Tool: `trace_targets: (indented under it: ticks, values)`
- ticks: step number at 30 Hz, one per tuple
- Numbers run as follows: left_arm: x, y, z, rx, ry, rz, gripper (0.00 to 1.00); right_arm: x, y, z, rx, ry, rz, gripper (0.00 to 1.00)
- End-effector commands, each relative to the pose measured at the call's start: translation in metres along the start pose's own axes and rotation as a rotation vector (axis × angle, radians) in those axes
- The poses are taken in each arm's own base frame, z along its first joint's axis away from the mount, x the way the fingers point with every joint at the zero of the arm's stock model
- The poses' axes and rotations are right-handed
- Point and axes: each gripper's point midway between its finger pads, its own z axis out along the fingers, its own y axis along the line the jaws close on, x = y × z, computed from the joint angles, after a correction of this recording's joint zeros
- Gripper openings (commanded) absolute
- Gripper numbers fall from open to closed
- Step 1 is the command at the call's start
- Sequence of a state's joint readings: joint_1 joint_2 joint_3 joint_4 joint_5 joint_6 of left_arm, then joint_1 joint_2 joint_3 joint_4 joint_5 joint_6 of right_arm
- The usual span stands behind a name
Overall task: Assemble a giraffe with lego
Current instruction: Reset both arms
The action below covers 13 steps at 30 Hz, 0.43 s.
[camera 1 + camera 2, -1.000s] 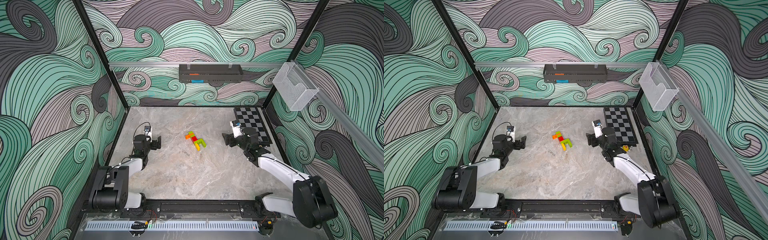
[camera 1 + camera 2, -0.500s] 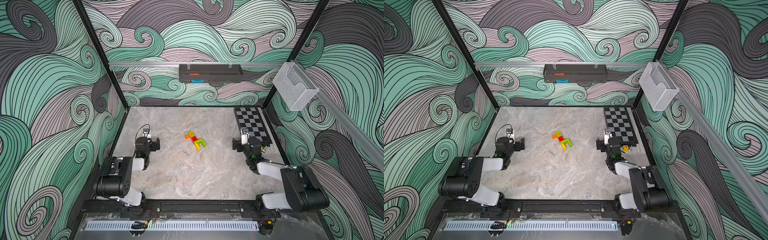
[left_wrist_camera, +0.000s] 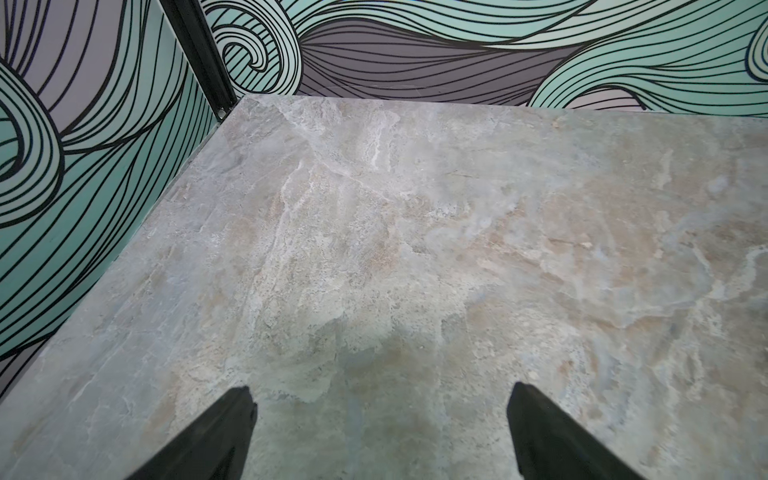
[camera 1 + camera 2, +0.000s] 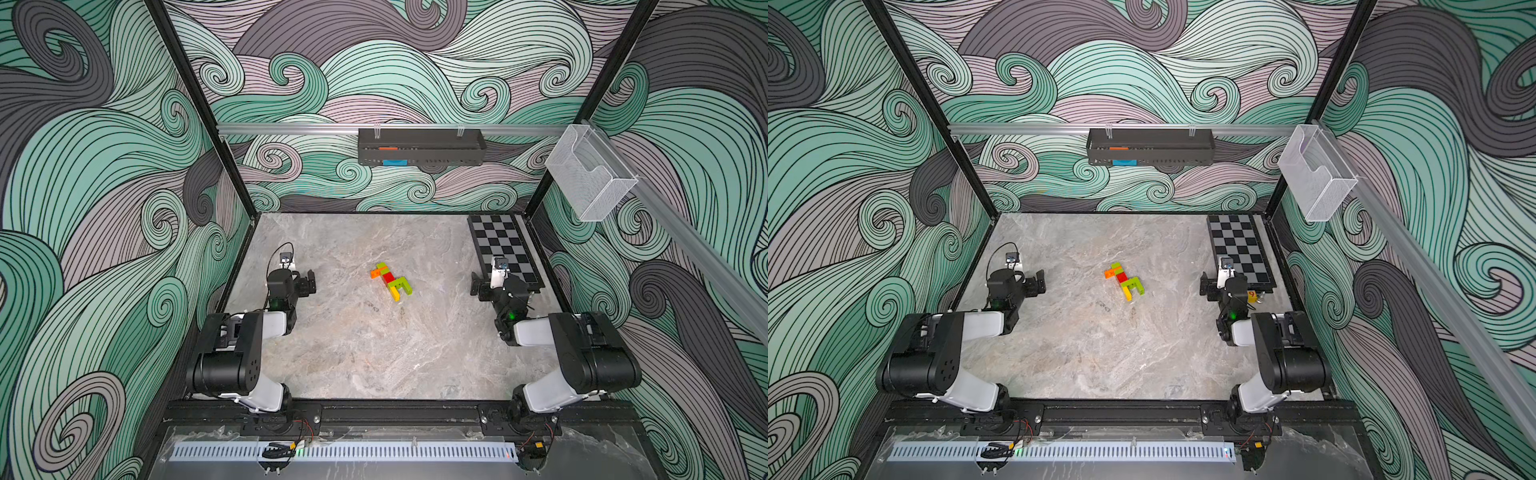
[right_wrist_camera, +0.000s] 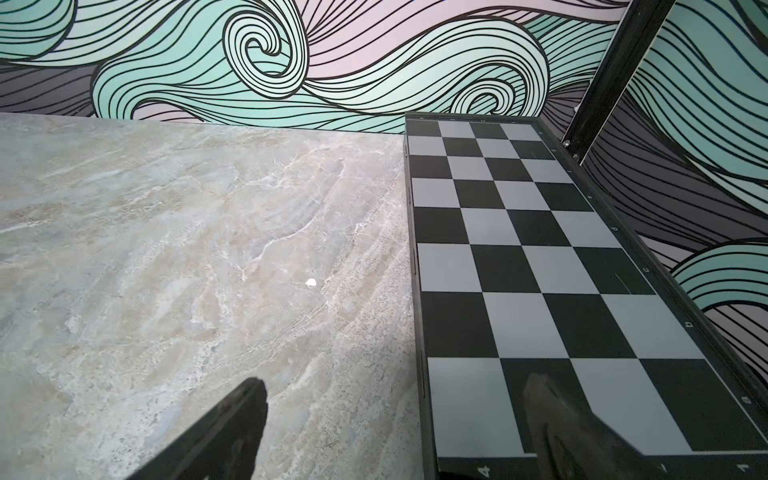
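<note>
Clerk: Moved since a second ago: both arms, drawn outward toward the sides, the left only slightly. The right arm was stretched toward the middle and is now tucked at the right side. Figure unmoved.

Checker: Item one?

Clerk: giraffe (image 4: 391,281), one, joined bricks: orange head, red-green neck, green body, yellow and green legs. Location: centre of the frame in both top views, apparently lying on its side on the table (image 4: 353,357), well apart from either arm.

Checker: Claws?

Clerk: left gripper (image 3: 380,399), jaws wide apart, nothing between them. right gripper (image 5: 395,386), likewise apart and empty, just beside the chessboard (image 5: 519,249).

Checker: Loose bricks?

Clerk: One yellow numbered block, by the near edge of the chessboard. The build looks finished, by my judgement; the step in hand is the retreat to rest.

Checker: Handling note?

Clerk: Keep both claws apart and pointed away from the figure. Fold each arm in along its own side wall and avoid sweeping across mid-table, since a brush could split a joint. Right side: keep clear of the chessboard.
</note>
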<state>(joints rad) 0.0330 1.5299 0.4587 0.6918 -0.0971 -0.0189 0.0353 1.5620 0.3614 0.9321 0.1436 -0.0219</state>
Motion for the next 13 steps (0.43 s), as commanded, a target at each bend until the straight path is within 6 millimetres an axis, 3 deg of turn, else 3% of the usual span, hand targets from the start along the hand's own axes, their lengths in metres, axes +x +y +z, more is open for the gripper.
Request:
trace_targets:
  ticks: [1,5,13]
  values:
    - [-0.002,0.004,0.002,-0.013,0.005,-0.013,0.99,-0.011,0.004,0.000,-0.023,-0.039,0.009,0.99]
    - [-0.002,0.004,0.002,-0.013,0.004,-0.013,0.99,-0.010,0.018,0.003,-0.099,-0.020,-0.022,0.99]
    - [-0.002,0.004,0.002,-0.013,0.004,-0.013,0.99,-0.010,0.017,0.003,-0.103,-0.020,-0.020,0.99]
